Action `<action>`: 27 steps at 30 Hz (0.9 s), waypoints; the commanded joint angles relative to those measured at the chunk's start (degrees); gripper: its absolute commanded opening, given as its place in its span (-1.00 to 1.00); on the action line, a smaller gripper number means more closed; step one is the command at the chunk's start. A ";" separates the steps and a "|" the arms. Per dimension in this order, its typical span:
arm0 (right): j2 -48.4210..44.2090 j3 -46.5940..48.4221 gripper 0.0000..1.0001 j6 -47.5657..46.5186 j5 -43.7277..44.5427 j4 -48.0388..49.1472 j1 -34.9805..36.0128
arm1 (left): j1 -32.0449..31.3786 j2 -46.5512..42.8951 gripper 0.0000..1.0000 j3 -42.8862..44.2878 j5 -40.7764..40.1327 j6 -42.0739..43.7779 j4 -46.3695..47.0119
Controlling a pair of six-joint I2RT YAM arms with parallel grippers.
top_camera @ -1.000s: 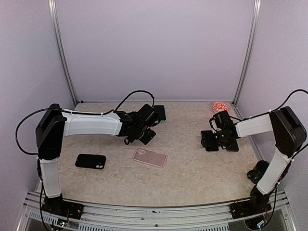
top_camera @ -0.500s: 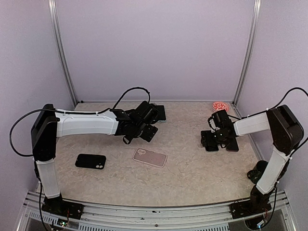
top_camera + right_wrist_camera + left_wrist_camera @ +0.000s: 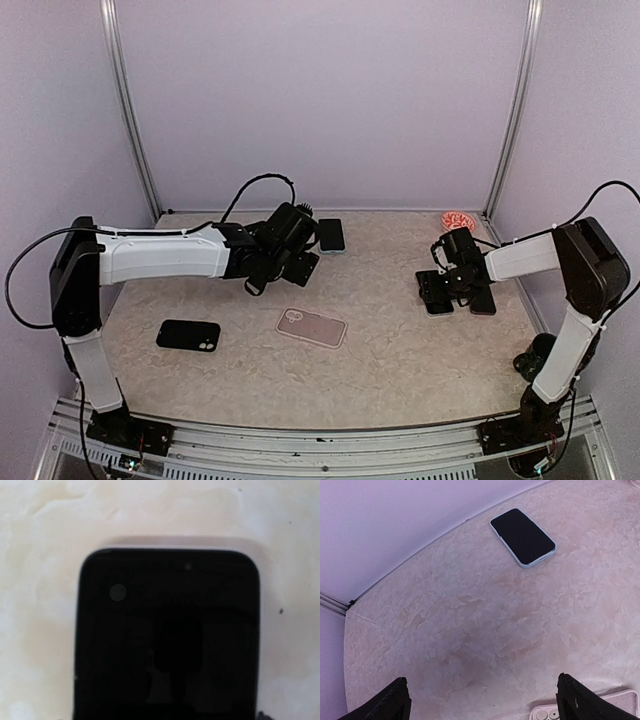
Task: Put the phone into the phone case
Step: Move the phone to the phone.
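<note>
The black phone (image 3: 167,635) lies flat on the table (image 3: 400,360) at the right, between the jaws of the right gripper (image 3: 460,297). Whether they press its edges I cannot tell. The left gripper (image 3: 482,696) hovers with its jaws spread wide, holding nothing, with the pink case (image 3: 312,327) and a second phone (image 3: 523,536) nearby.
</note>
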 commanded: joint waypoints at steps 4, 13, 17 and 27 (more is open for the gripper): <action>1.27 0.13 0.35 -0.86 -1.34 -2.50 0.57 | 1.48 -3.24 0.98 -1.23 2.03 -3.98 1.45; -3.03 -0.30 0.36 -3.92 -2.50 0.67 4.37 | 4.42 -5.08 0.98 -3.38 11.15 -11.18 3.61; -4.03 -0.44 0.36 -4.91 -2.71 1.67 6.00 | 4.89 -4.96 0.98 -3.84 13.55 -12.79 3.86; -1.62 2.94 0.65 -6.21 -0.72 -2.40 7.87 | 5.62 -5.36 0.98 -5.33 15.32 -14.24 4.52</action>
